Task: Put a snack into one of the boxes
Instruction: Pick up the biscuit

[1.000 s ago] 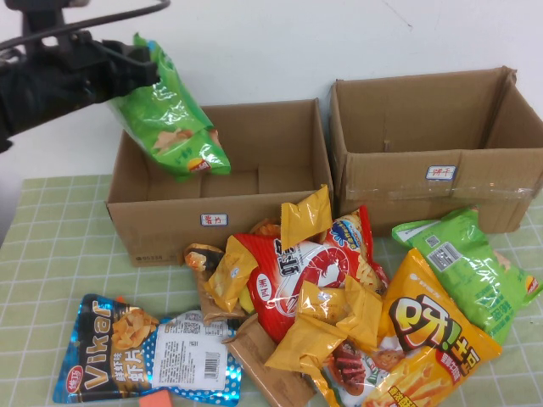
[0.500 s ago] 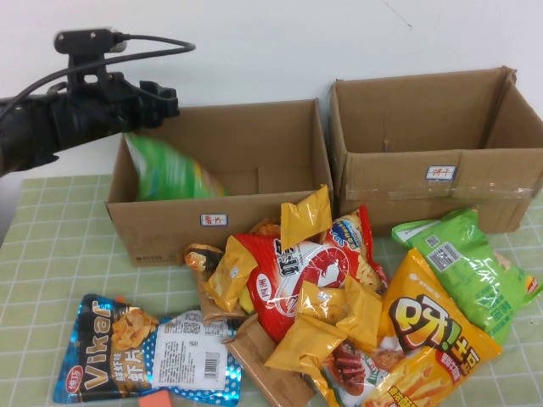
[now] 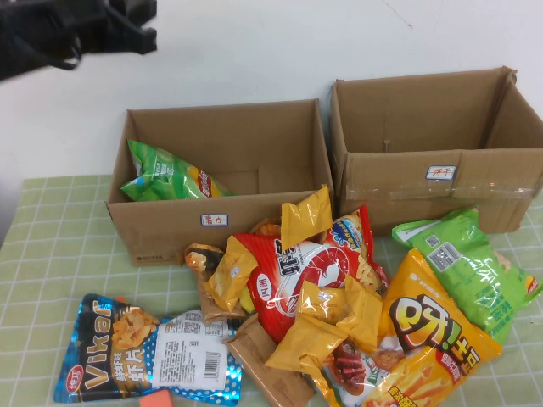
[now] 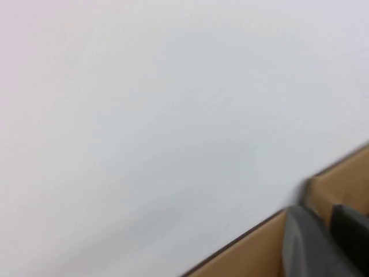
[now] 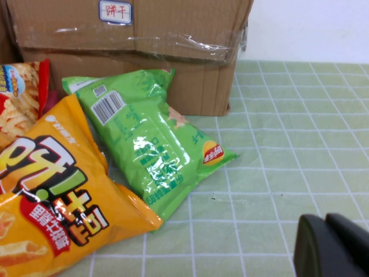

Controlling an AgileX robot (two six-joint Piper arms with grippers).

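A green chip bag (image 3: 165, 180) lies inside the left cardboard box (image 3: 170, 225), against its left wall. My left gripper (image 3: 146, 25) is high above that box's back left corner, nearly shut and empty; in the left wrist view its fingers (image 4: 305, 242) stand over the box rim (image 4: 253, 254). The right cardboard box (image 3: 399, 186) holds no visible snack. My right gripper (image 5: 326, 222) is shut and empty, well above the mat to the right of the snack pile; it is out of the high view.
Several snack bags lie in front of the boxes: a red bag (image 3: 293, 271), yellow packets (image 3: 327, 326), an orange bag (image 3: 428, 343), a second green bag (image 3: 471, 263) (image 5: 155, 144), a blue Vikar bag (image 3: 136, 352). A green checked mat (image 3: 51, 254) covers the table.
The green chip bag left my left gripper and dropped into the left box. The left arm then rose and drew back to the upper left.
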